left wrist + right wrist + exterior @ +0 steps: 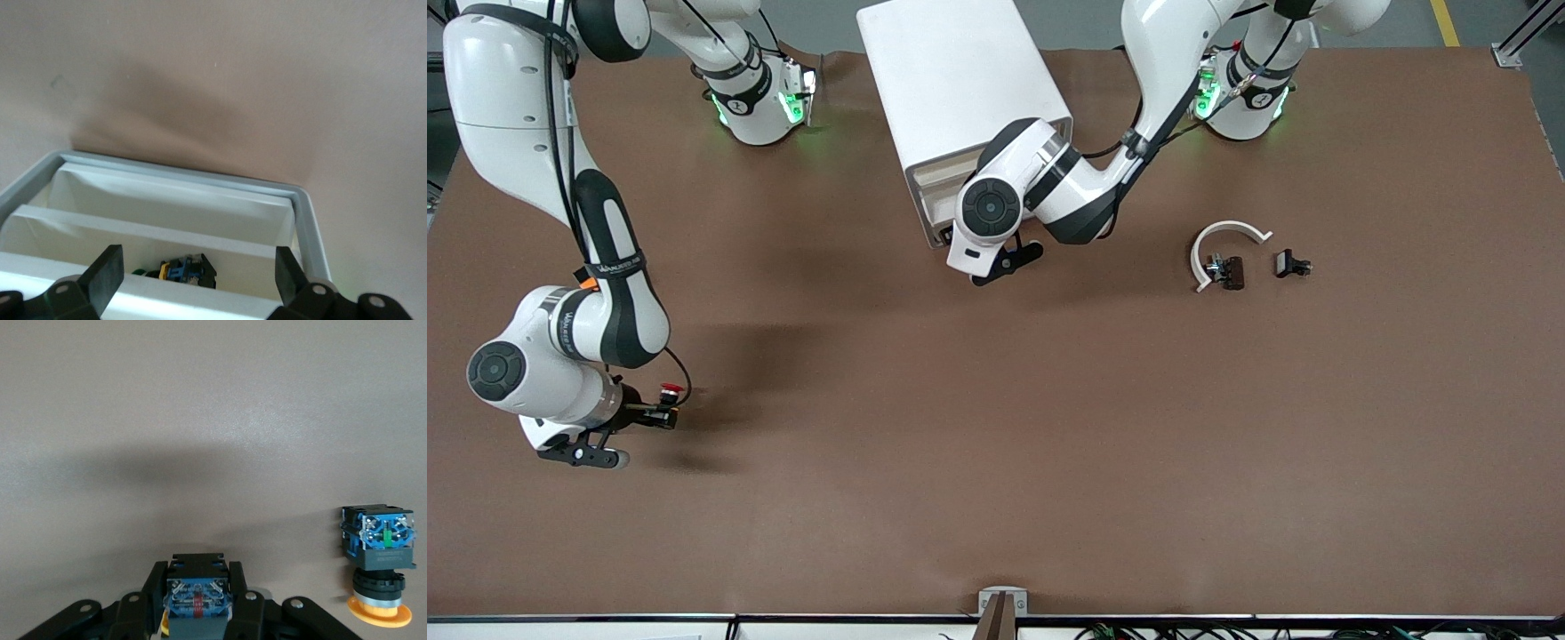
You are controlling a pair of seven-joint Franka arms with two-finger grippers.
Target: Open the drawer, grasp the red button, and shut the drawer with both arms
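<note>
Apparently the right gripper (pixel 198 613) has its fingers closed narrowly on the black body of a small push button (pixel 198 595), low over the brown table (pixel 996 462) at the right arm's end. In the right wrist view the blue base of the button faces the camera and the cap is almost hidden. In the front view a red cap (pixel 669 388) shows just beside the fingertips, but I cannot tell for sure that it belongs to the held piece. A second button with an orange-yellow cap (pixel 378 573) lies on its side on the table just beside it, not touching.

The left gripper (pixel 197 277) hangs at the front of the white cabinet (pixel 960 89), fingers (pixel 107 272) spread wide and holding nothing. Below them the cabinet's front is open, and some small blue, yellow and black parts (pixel 187 270) lie in it.

I judge the button to be light and rigid, made of hard smooth plastic that can slip or turn between the pads. The flat sides of the black body are the best place to hold; the round cap would roll out. The drawer looks thin and light, so a mild push on its front edge should be enough, and a push at one corner may jam it.

A white curved piece (pixel 1227 244) and two small black clips (pixel 1232 271) lie close together, toward the left arm's end.
</note>
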